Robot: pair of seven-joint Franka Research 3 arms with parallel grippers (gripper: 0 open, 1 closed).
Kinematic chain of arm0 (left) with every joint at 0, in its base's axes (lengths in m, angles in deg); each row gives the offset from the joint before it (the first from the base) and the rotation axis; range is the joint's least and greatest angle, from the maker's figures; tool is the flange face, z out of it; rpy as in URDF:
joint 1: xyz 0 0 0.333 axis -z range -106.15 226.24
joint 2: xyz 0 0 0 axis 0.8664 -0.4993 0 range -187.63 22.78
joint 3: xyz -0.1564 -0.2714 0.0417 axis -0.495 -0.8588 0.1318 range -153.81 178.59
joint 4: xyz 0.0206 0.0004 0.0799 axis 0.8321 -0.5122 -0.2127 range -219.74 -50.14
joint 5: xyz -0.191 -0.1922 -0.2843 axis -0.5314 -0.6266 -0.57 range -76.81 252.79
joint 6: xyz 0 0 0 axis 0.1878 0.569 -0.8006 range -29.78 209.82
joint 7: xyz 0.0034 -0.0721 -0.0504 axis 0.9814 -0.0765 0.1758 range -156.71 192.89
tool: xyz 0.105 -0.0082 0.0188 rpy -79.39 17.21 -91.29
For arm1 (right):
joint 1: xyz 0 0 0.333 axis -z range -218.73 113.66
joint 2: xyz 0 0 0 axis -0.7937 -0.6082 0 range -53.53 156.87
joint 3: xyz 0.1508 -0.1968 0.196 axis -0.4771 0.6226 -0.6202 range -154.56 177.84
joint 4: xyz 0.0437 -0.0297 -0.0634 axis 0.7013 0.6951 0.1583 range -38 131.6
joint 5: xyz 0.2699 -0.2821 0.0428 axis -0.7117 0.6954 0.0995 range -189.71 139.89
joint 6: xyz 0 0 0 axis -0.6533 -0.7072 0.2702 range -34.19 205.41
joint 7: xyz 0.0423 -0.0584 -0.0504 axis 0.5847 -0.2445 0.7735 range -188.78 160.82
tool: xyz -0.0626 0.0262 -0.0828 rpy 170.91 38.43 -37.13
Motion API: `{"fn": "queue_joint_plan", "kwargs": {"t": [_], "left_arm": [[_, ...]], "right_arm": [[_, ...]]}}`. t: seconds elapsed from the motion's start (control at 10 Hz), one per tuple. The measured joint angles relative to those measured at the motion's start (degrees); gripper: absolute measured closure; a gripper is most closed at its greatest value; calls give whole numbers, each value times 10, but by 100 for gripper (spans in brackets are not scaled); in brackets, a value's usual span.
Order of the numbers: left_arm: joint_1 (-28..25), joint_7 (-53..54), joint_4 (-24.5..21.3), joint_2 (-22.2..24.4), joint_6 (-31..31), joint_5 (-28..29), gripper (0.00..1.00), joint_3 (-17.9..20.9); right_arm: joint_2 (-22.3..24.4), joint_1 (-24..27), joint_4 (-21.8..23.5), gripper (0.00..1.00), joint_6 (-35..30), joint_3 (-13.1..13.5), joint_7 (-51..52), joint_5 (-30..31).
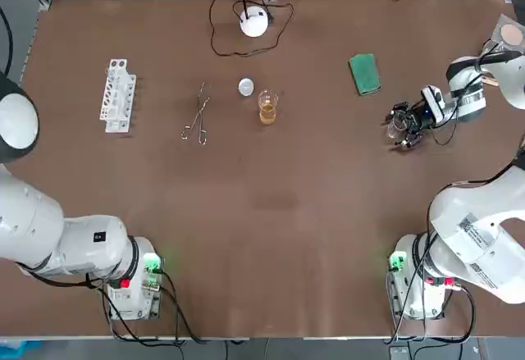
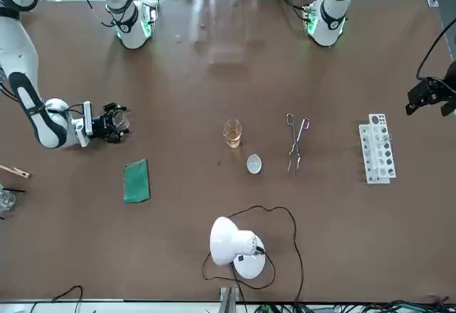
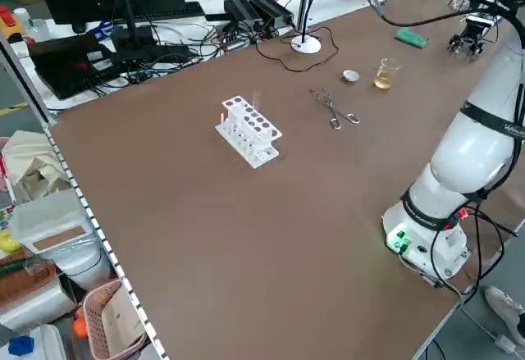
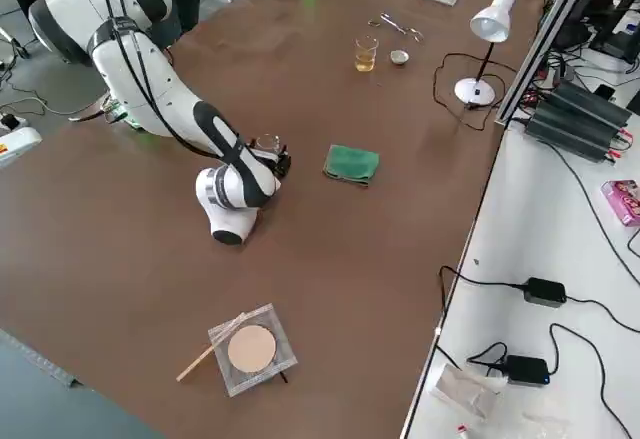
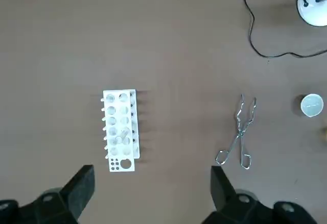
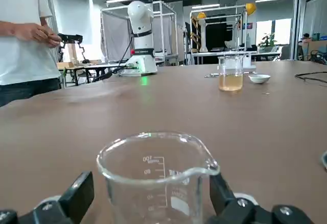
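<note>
1. Right gripper (image 1: 402, 129) lies low and level over the table's right side, its fingers spread wide on either side of the empty glass beaker (image 6: 153, 175). The fingers are close to the glass, but it is unclear whether they touch it.
2. Left gripper (image 5: 150, 175) hangs high over the table's left edge, fingers wide apart with nothing between them. It looks straight down on the test-tube rack.
3. The brown table (image 1: 271, 212) carries everything, with both arm bases at its near edge.
4. A white desk lamp (image 1: 254, 21) stands at the far edge, its black cord looping around it.
5. The white test-tube rack (image 1: 117, 95) lies on the left side, well apart from the other items.
6. A green cloth (image 1: 363, 74) lies beyond the empty glass beaker, slightly toward the centre and not touching it.
7. Metal tongs (image 1: 198, 116) lie near the middle, between the rack and the glassware.
8. A small beaker of amber liquid (image 1: 267, 107) stands upright near the centre.
9. A small white dish (image 1: 245, 88) sits just beside that beaker, on the side toward the lamp.
</note>
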Motion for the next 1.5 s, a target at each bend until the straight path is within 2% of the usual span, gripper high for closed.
{"fn": "queue_joint_plan", "kwargs": {"t": [1.3, 1.5], "left_arm": [[-10, 1, 0, 0, 0, 0, 0, 1], [-11, 1, 0, 0, 0, 0, 0, 1]], "right_arm": [[27, 9, -6, 0, -91, 1, -20, -20], [56, 8, -6, 0, -108, -1, -55, -36]]}}
